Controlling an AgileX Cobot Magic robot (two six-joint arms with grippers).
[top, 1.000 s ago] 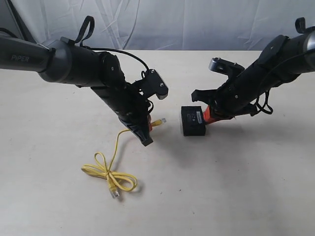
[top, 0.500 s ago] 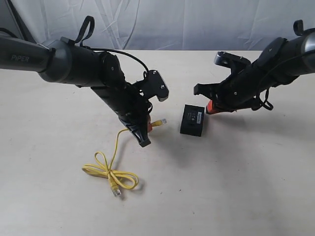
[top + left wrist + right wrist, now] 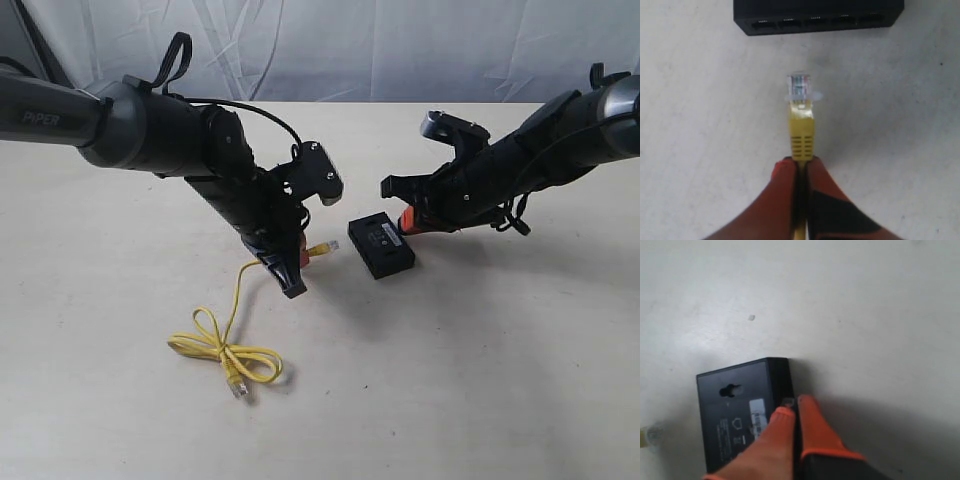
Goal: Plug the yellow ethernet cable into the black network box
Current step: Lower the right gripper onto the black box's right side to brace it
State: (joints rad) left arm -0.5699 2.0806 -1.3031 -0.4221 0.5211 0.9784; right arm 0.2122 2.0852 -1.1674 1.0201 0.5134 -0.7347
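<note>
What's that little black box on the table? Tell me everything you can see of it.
The black box is small, flat, rectangular, and looks like matte plastic. It lies flat on the pale table, turned at an angle. Its upper face carries a white-printed label and a keyhole-shaped slot. One long side holds a row of ports facing the yellow cable's plug, which stops short of it. The right gripper, jaws closed, presses against its far edge.

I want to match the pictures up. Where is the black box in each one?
Exterior view: the black network box lies mid-table between the arms.
Left wrist view: its port side fills the top edge.
Right wrist view: lower left, at the right claw.
Shared landmark: the yellow ethernet cable plug, pointing at it.
</note>
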